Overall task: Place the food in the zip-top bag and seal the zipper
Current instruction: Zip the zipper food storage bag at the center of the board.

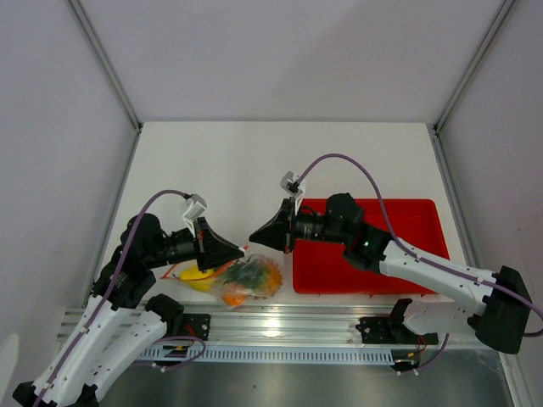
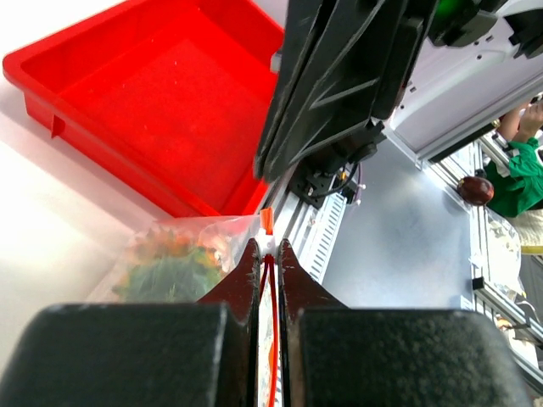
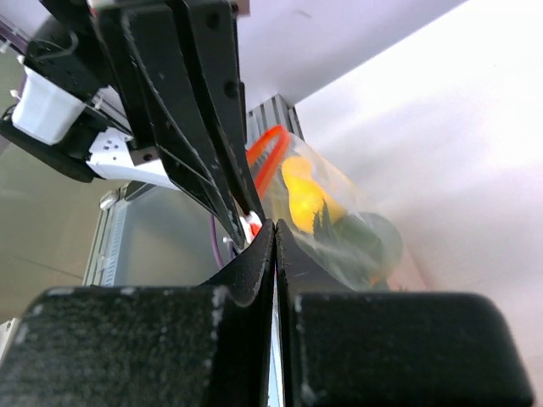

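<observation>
White tabletop point(image 1: 254, 170) carries a small clear plastic zip-top bag point(image 1: 236, 287) of colourful toy fruits point(image 1: 254, 273) by the near edge. Left end effector point(image 1: 243, 251) pinches its thin orange-red zipper strip point(image 2: 270, 288); right end effector point(image 1: 253, 236) hovers closed beside it. If the pinch slips, the seal could end up gapped

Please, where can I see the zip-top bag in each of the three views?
Top external: zip-top bag at lower centre, left of the red tray.
Left wrist: lower left.
Right wrist: centre right.
Shared landmark: the metal rail at the table's near edge.
</observation>
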`<action>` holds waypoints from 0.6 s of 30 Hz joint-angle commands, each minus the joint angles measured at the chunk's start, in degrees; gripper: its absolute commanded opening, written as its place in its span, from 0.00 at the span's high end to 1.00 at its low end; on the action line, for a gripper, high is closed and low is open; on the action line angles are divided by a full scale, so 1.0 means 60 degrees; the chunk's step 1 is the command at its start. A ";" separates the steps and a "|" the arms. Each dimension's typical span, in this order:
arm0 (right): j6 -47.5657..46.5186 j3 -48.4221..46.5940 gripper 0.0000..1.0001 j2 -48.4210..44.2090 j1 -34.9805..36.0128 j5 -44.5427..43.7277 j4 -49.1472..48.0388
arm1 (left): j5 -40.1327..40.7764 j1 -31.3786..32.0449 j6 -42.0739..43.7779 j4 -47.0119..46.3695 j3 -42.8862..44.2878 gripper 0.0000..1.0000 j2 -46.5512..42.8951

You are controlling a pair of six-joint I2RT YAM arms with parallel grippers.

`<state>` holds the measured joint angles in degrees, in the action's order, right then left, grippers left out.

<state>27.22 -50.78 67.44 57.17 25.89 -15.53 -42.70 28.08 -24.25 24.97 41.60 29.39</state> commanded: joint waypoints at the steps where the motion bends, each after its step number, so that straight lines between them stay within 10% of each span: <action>1: -0.0170 -0.0352 1.00 -0.0138 -0.0021 0.0455 -0.0388 | -0.0032 0.0052 0.0233 0.0438 0.0375 1.00 -0.0137; 4: -0.1209 -0.0822 1.00 0.0286 -0.0051 0.0826 0.1029 | -0.0061 0.0052 0.0218 0.0438 0.0478 1.00 -0.0122; 9: -0.2762 -0.1291 0.55 0.0406 -0.0021 0.1850 0.2279 | -0.0120 0.0052 0.0233 0.0511 0.0712 0.99 -0.0093; 18: -0.4844 -0.3619 0.67 0.1489 -0.0109 0.3696 0.5751 | -0.0457 0.0052 0.0233 0.0350 0.0727 0.99 0.0039</action>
<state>4.89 -67.48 74.76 56.82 41.87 11.09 -43.68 28.12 -23.83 28.27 44.05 29.21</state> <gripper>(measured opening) 0.350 0.036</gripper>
